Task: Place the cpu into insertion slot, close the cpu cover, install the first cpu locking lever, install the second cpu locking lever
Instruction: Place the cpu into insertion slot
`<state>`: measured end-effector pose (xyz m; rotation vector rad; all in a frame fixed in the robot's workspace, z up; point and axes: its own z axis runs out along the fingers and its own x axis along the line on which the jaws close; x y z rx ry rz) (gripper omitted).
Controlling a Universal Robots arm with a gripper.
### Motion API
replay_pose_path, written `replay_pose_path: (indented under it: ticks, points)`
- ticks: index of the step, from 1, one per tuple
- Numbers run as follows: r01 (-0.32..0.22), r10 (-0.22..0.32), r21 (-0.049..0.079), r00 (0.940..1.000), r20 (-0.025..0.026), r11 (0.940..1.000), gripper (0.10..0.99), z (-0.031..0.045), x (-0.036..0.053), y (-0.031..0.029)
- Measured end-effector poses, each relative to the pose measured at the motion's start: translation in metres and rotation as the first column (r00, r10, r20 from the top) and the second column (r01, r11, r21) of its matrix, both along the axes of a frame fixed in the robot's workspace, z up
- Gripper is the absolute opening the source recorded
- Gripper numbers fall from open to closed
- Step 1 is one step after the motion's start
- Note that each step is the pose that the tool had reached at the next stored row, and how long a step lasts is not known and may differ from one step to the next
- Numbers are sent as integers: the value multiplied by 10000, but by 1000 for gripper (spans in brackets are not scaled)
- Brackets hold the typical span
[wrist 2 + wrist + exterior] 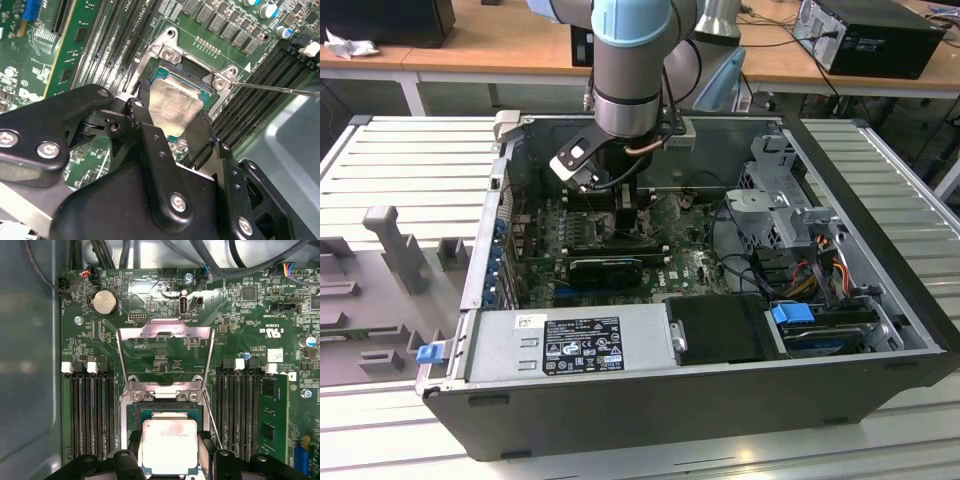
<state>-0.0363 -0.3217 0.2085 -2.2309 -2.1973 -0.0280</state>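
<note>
1. The gripper (173,114) is holding its two black fingers (201,131) open at opposite edges of the cpu (169,446), which is lying flat with the pale metal top facing up.
2. The insertion slot (132,415) is lying directly beneath the chip, not off to any side. The cpu's edges are running parallel with the slot's metal rim, so the two squares are lining up.
3. Whether the chip is already resting in the slot or hanging just above it is hard to judge, since the fingers are hiding two of its edges.
4. The cpu cover (167,331) is standing swung open on the far side of the slot from the fingers, toward the round coin battery (105,302), leaving the slot's mouth uncovered.
5. A thin wire lever (280,89) is sticking out from one corner of the slot, apart from the cover.
6. In the exterior view the arm (630,70) is reaching straight down into the open computer case (720,410), low over the green motherboard (690,265). The long memory slots (90,410) are flanking the slot on both sides, running parallel with the edges beside the fingers.
</note>
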Motion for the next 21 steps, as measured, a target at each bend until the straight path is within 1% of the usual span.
replay_pose_path:
  ticks: [7,12,13,14,15,16,17,21]
  points:
    - [-1,1,0,10000,1,10000,525,-69,0,33]
    - [0,0,0,10000,0,10000,525,-72,0,33]
    - [0,0,1,10000,0,10000,537,-73,0,33]
    - [0,0,2,10000,0,10000,600,-74,0,33]
    - [1,-1,18,10000,2,10000,600,-73,0,34]
    - [1,-1,15,10000,0,10000,600,-57,-1,33]
    - [1,-1,16,10000,0,10000,600,-22,0,33]
    - [0,0,14,10000,0,10000,588,44,0,33]
